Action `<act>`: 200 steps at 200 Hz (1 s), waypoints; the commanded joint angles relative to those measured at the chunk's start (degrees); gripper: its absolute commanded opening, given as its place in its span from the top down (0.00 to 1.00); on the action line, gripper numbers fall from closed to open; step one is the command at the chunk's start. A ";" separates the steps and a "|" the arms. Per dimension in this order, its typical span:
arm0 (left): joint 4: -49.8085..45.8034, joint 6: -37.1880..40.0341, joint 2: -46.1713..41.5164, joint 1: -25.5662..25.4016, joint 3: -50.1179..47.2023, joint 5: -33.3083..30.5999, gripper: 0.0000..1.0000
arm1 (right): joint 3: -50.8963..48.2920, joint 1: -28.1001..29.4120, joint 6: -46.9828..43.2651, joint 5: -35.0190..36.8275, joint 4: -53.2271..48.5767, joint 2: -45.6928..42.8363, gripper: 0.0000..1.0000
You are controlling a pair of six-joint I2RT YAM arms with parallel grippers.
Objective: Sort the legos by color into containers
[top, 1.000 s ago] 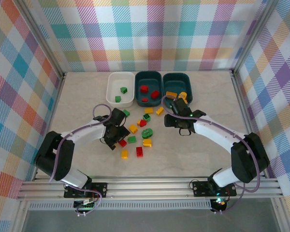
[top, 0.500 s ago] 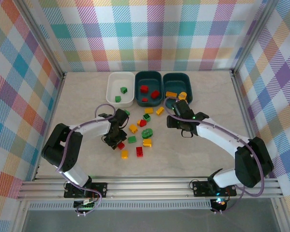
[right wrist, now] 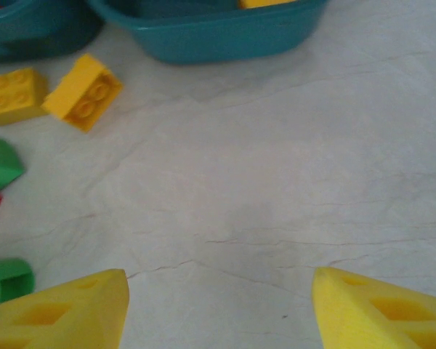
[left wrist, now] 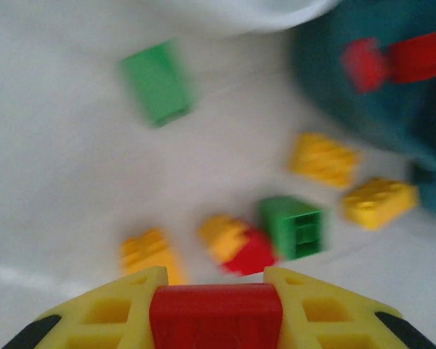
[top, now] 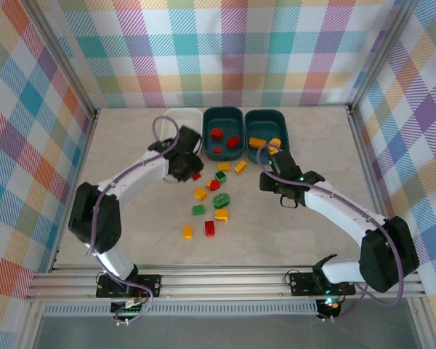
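Left wrist view tells you most of it. Your left fingers point(left wrist: 105, 316) are clamped on a red brick point(left wrist: 216, 318), one finger on each end face, and the brick sits square between them. From the top view that hand hangs at the near edge of the white tub point(top: 176, 111), just left of the middle teal tub point(top: 223, 110). Three other reds point(top: 217, 134) are lying in that middle tub, so I'd say this one belongs there. The right teal tub point(top: 267, 111) has the yellow pieces point(top: 257, 142).

Your right fingers point(right wrist: 65, 309) are spread wide with nothing between them. They're over bare desk point(right wrist: 276, 182) just in front of the right teal tub, with two yellow bricks point(right wrist: 81, 91) off to their left.

Handling-wise, these things look tiny, light and stiff, so no crushing worries. The smooth plastic is probably slippery though, and an off-centre pinch could twist one or squirt it out. Take them across two flat opposite walls, centred, not over the studs or a corner.

The loose bricks point(top: 221, 200) are scattered mid-desk between your arms. A few are touching, like the red-and-yellow pair point(left wrist: 236, 243), so you'd want to come in carefully on those.
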 commanded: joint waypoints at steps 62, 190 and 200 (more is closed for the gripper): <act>-16.60 22.93 39.13 0.36 57.41 8.23 0.69 | -4.75 -4.80 1.54 -4.69 -2.98 -5.40 0.33; 0.42 21.45 13.43 -2.34 26.92 5.91 0.07 | -3.57 -4.41 2.57 -7.45 -10.07 -16.32 0.33; 2.57 17.55 6.88 -2.39 17.24 5.05 0.06 | -4.49 -4.19 2.98 -7.85 -10.42 -17.94 0.32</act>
